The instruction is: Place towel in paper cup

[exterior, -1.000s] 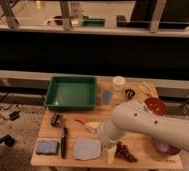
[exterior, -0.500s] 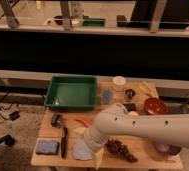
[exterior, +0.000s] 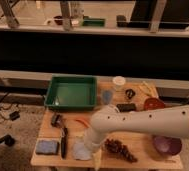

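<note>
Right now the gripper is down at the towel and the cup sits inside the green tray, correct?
No: the camera view shows the cup standing beside the green tray, not inside it. The gripper is down at the towel.

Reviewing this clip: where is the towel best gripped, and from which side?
Probably from straight above, pinching a fold near the middle: the towel lies flat and thin, offering no graspable side. The gripper is low over it, hiding its right part.

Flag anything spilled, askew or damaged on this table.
Nothing stands out. The cream-white paper cup stands upright at the back; the thin grey-blue towel lies near the table's front edge, with the gripper at its edge.
</note>
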You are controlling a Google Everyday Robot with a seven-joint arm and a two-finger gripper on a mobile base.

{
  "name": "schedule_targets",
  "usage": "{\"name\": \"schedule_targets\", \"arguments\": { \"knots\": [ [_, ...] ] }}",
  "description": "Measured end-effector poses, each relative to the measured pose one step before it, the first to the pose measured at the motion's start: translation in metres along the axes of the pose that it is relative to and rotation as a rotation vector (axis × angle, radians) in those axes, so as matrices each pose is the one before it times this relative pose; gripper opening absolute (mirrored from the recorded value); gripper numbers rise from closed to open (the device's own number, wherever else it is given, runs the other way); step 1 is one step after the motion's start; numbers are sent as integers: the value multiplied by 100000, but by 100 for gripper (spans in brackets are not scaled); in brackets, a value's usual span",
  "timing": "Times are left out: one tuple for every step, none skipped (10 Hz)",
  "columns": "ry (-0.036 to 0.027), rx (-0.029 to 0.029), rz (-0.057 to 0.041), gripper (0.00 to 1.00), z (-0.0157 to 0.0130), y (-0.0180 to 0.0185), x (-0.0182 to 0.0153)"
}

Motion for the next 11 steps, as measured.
{"name": "schedule_targets", "arguments": {
  "knots": [
    [97,-623,213,100,-4,226,98],
    [-29,-60,-279,100,31,-88,-87],
    [21,189,88,100,-29,-17,27],
    [3,89,160,100,-18,27,47],
    [-7,224,101,100,14,-52,-3],
    [335,489,328,100,60,-84,20],
    [1922,420,19,100,472,-467,139],
    [863,-315,-117,100,459,-229,87],
    [878,-293,48,100,413,-216,141],
    [701,-458,729,100,512,14,442],
    [252,-435,248,100,316,-28,159]
  ]
}}
